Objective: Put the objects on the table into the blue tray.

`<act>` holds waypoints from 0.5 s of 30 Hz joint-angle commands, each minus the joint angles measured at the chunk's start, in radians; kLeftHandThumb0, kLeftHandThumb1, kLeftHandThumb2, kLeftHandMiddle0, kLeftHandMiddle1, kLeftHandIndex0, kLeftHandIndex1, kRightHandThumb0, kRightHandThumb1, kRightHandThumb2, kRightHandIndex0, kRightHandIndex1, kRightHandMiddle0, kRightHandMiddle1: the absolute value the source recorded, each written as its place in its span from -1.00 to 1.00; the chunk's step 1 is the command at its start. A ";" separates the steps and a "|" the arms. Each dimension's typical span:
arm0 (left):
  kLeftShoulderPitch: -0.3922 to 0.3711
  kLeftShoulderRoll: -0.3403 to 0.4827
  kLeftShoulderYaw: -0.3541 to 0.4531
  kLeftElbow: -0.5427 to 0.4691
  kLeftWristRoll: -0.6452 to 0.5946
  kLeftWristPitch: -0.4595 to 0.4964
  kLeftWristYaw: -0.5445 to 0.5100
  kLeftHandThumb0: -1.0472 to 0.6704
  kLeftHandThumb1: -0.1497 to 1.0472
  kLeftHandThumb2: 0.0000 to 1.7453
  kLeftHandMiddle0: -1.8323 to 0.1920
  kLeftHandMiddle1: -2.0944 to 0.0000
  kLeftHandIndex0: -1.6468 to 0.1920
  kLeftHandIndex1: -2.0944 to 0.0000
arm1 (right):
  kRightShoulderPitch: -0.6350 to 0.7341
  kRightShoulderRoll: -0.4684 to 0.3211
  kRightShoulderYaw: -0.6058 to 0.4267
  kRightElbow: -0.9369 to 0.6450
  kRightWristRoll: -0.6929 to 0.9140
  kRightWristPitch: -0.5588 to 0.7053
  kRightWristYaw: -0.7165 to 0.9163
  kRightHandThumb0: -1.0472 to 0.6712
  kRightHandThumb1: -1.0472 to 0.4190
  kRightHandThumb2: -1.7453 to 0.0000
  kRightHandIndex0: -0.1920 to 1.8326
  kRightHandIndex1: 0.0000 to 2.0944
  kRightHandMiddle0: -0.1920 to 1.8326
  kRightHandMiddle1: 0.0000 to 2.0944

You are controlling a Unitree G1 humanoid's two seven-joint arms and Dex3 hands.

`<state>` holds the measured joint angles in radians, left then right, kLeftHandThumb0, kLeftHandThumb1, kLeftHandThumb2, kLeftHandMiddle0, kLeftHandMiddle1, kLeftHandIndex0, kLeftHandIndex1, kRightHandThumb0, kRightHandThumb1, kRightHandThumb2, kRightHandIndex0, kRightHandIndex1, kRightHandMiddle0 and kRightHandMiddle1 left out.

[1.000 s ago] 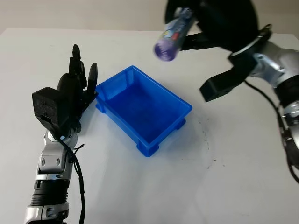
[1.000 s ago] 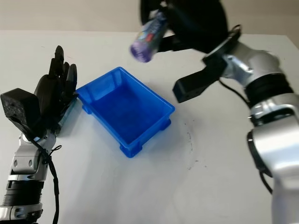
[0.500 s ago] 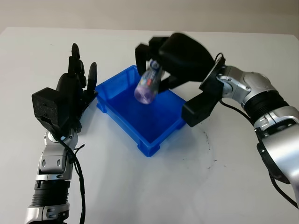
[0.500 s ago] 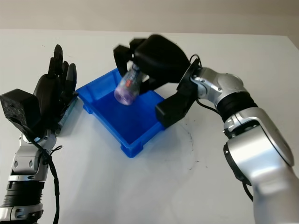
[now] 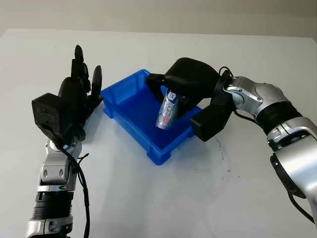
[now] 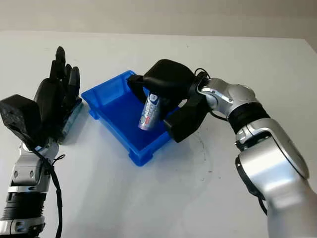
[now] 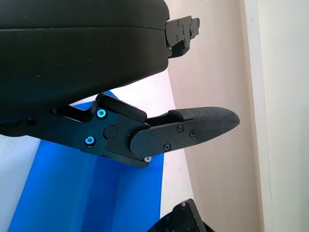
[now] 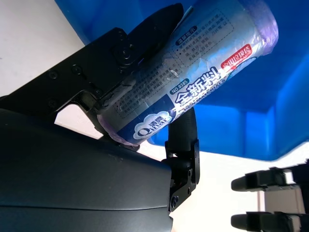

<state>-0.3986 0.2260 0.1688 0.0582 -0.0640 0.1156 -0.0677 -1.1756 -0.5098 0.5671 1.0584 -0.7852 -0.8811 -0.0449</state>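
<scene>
A blue tray (image 5: 124,106) sits mid-table, turned at an angle. My right hand (image 5: 184,87) reaches over its far right corner, shut on a pale lilac roll with printed label (image 5: 167,110). The roll (image 6: 149,113) hangs nearly upright, its lower end down inside the tray. In the right wrist view the roll (image 8: 193,82) is pinched between black fingers (image 8: 140,43) above the blue tray floor (image 8: 231,125). My left hand (image 5: 74,99) is open, held level just left of the tray's left corner. The left wrist view has the tray wall (image 7: 87,193) under that hand.
The white table (image 5: 188,198) spreads all around the tray. Faint dark scuff marks (image 5: 220,153) lie to the right of the tray. The table's far edge runs along the top of the head views.
My right hand has come down and leftward with the roll, from high above the far side to inside the tray, tipping the roll upright. The left hand has stayed put.
</scene>
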 commanded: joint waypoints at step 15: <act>-0.004 -0.002 -0.007 0.009 0.011 -0.008 0.012 -0.72 1.00 -0.30 1.00 1.00 1.00 1.00 | 0.005 -0.029 -0.074 -0.077 0.084 -0.142 0.038 -0.51 -0.98 0.94 -0.86 -0.91 -0.92 -0.73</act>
<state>-0.3992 0.2258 0.1611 0.0670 -0.0548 0.1156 -0.0596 -1.1567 -0.5260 0.5040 0.9999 -0.7045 -1.0103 -0.0064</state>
